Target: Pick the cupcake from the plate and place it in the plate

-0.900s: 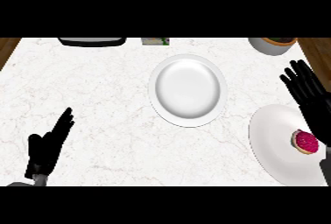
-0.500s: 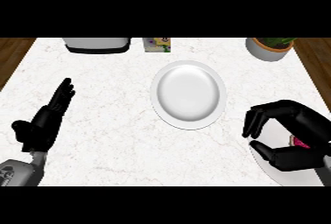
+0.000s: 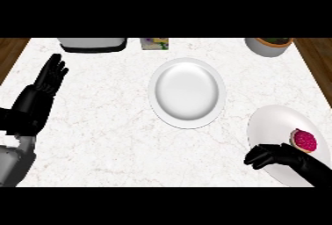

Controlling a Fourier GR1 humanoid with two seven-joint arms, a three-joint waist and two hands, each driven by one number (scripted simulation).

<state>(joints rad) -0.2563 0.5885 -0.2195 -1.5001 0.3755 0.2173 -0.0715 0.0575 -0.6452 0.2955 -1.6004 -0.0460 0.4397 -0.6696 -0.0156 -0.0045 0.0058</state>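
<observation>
The right hand (image 3: pixel 280 157) lay over the near edge of the right-hand plate (image 3: pixel 276 127), its fingers (image 3: pixel 254 159) curled inward and closed on nothing. The cupcake (image 3: pixel 305 140), topped in dark pink, sat on that same plate just beyond the hand's knuckles, close to the plate's right side; whether the hand touched it could not be told. The right forearm ran off toward the lower right corner.

The left hand (image 3: pixel 40 97) stood at the left edge of the table (image 3: pixel 103 132), fingers straight and pointing up the view, holding nothing, at rest. Its grey forearm (image 3: pixel 13 165) showed below it in the lower left corner.

Between the two hands, near the middle of the white marbled table, lay the empty centre plate (image 3: pixel 186 93), well apart from both hands and near the right-hand plate without touching it.

Along the far edge stood a grey appliance (image 3: pixel 91 44) at the left, a small box (image 3: pixel 155 43) beside it, and a round pot (image 3: pixel 270 45) toward the right, each partly cut off by the view's edge.
</observation>
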